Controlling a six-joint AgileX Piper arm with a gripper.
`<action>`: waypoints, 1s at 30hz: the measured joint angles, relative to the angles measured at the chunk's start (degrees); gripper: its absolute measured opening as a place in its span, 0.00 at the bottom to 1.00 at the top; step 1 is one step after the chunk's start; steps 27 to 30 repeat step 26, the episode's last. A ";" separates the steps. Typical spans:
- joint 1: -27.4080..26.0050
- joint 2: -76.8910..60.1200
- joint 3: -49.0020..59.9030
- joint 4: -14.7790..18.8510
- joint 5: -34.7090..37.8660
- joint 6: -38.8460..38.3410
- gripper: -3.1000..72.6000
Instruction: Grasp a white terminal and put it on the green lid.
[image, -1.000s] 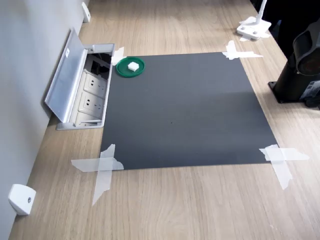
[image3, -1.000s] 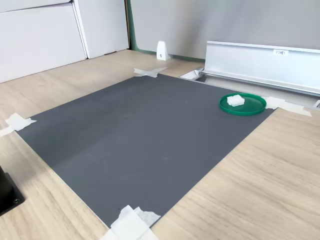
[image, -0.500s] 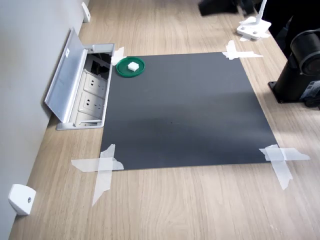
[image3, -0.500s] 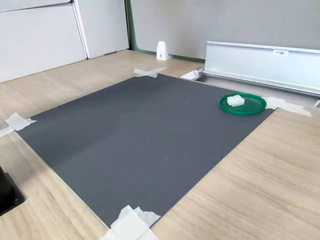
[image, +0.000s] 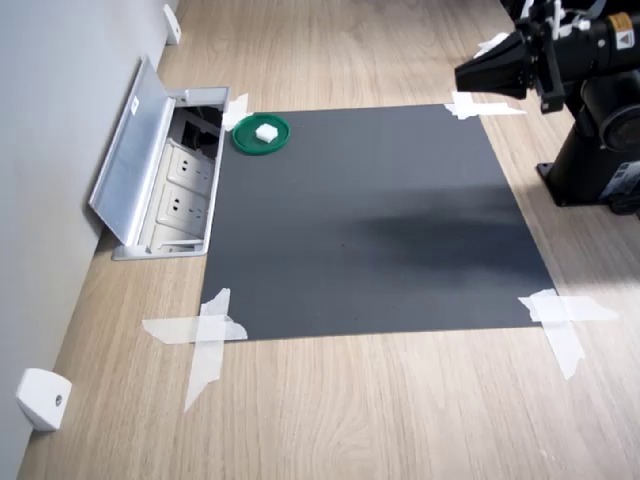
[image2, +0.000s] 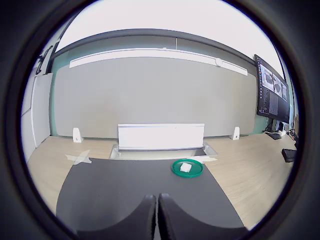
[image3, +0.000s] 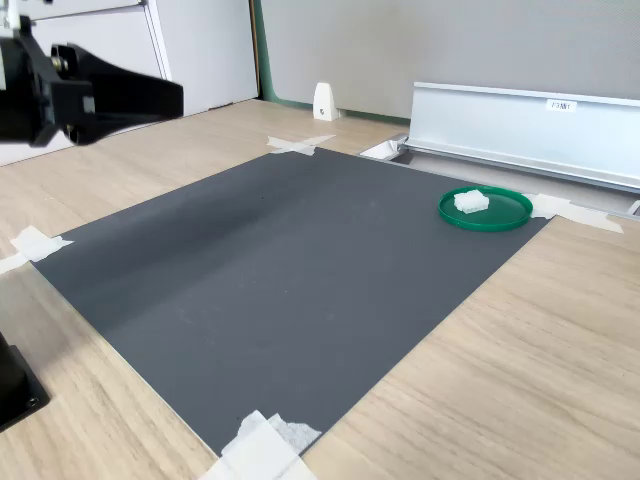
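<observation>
Above the far edge of the dark mat (image: 370, 215), at the first exterior view's upper right, the gripper (image: 462, 77) hangs in the air, black fingers pressed together with nothing between them. The wrist view confirms it: the two fingertips (image2: 150, 202) meet along a thin seam, empty. In the second exterior view the gripper (image3: 178, 99) enters from the upper left, pointing across the mat, well clear of the surface (image3: 560, 340).

Arm base (image: 600, 160) stands on the wood just off the mat's edge at the first exterior view's right.

Mat is taped at its corners with white tape (image: 205, 335).

Green lid (image: 261, 135) lies flat on the mat's opposite corner, well apart from the gripper. White terminal (image: 266, 132) sits on the lid, inside its rim; same seen in the second exterior view, terminal (image3: 471, 201) on lid (image3: 500, 216), and in the wrist view, terminal (image2: 186, 167) on lid (image2: 178, 170).

Just beside the lid, a recessed socket box (image: 185, 200) with its grey flap (image: 125, 155) raised. White wedge piece (image: 43, 398) near the wall.
</observation>
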 joint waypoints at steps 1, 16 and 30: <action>0.00 0.00 0.00 -0.11 0.00 0.00 0.03; 0.00 0.00 0.03 -4.11 1.52 0.00 0.03; 0.00 0.00 0.03 -4.30 1.56 0.00 0.03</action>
